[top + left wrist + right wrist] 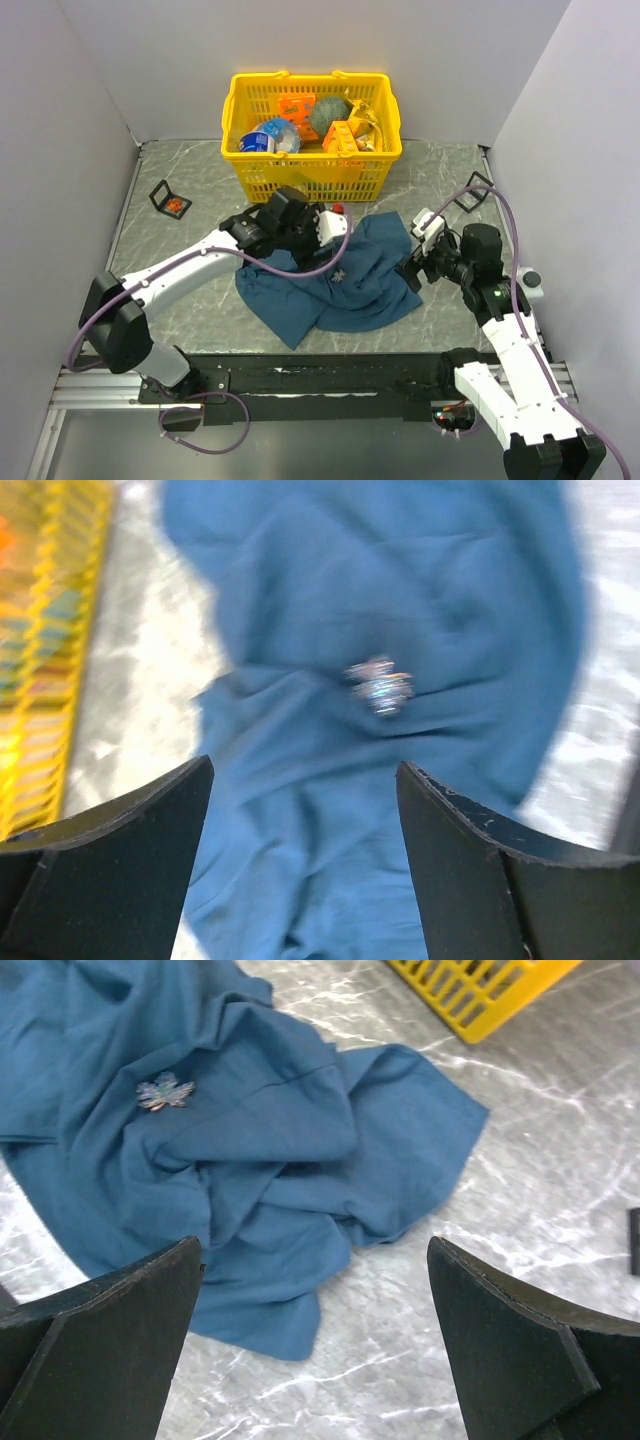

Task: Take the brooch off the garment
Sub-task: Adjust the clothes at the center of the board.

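A blue garment (300,300) lies crumpled on the marble table, and a small silvery leaf-shaped brooch (343,281) is pinned near its middle. The brooch is blurred in the left wrist view (380,685) and sharp in the right wrist view (165,1091). My left gripper (335,240) is open and empty above the garment's (320,580) far edge, with the brooch ahead of its fingertips. My right gripper (412,265) is open and empty at the garment's (270,1110) right edge, over bare table. A tiny orange-red trinket (176,206) sits in a black stand at far left, apart from the cloth.
A yellow basket (312,158) of several items stands just behind the garment, close to my left gripper; it also shows in the left wrist view (40,680) and the right wrist view (480,990). A second black stand (478,190) is at back right. White walls enclose three sides.
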`<state>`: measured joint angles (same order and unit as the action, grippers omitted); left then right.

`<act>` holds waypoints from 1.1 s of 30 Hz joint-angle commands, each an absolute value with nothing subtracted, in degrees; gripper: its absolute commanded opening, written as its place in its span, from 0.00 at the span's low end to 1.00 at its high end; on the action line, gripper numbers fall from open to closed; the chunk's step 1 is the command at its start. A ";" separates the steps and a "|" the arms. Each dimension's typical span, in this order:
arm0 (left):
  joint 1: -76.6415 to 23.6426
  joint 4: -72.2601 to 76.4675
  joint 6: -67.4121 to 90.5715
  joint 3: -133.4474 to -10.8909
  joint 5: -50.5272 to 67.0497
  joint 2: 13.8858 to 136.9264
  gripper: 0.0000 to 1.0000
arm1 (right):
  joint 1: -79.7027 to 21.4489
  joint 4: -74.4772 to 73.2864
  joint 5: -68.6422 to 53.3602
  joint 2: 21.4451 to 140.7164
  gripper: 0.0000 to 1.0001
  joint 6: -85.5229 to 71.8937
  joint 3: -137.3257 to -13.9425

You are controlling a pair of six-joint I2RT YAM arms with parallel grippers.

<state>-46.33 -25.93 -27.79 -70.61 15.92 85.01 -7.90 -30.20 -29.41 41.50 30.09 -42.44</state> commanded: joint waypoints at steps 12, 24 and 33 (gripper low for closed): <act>-48.08 -20.21 -28.30 -77.33 14.07 104.13 0.74 | -4.75 -26.19 -29.96 36.39 1.00 28.65 -40.43; -46.58 -12.85 -21.98 -71.64 3.61 101.17 0.01 | -1.76 -27.51 -34.10 36.03 1.00 29.00 -40.60; -45.70 -14.49 -17.93 -64.34 -2.21 93.43 0.01 | -1.85 -28.39 -36.38 36.83 1.00 29.44 -40.61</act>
<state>-45.78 -14.13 -19.99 -64.51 -0.95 96.60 -1.98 -28.75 -34.22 36.58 29.43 -40.45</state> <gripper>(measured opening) 0.021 0.998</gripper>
